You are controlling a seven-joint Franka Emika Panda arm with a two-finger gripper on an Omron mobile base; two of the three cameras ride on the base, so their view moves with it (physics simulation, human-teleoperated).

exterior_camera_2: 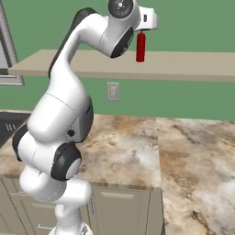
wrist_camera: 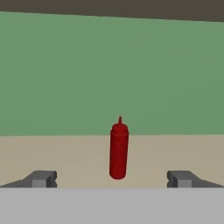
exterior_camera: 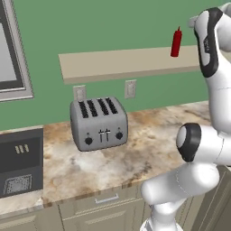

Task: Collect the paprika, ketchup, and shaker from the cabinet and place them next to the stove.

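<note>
The ketchup (wrist_camera: 118,151), a slim red squeeze bottle, stands upright on the tan cabinet shelf (exterior_camera: 122,63) against the green wall. It stands toward the shelf's right end in the left base view (exterior_camera: 176,42). My gripper (wrist_camera: 111,180) is open, level with the bottle and a short way in front of it. The fingertips (wrist_camera: 41,178) stand wide on either side of the bottle and touch nothing. In the right base view the hand hangs just in front of the ketchup's (exterior_camera_2: 140,47) top. The paprika and the shaker are out of view. I cannot make out the stove for certain.
A grey four-slot toaster (exterior_camera: 98,122) stands on the marbled counter (exterior_camera: 149,149) below the shelf. A dark sink is set into the counter's left end. Two wall outlets (exterior_camera: 130,89) are under the shelf. A framed panel (exterior_camera: 11,54) hangs at far left.
</note>
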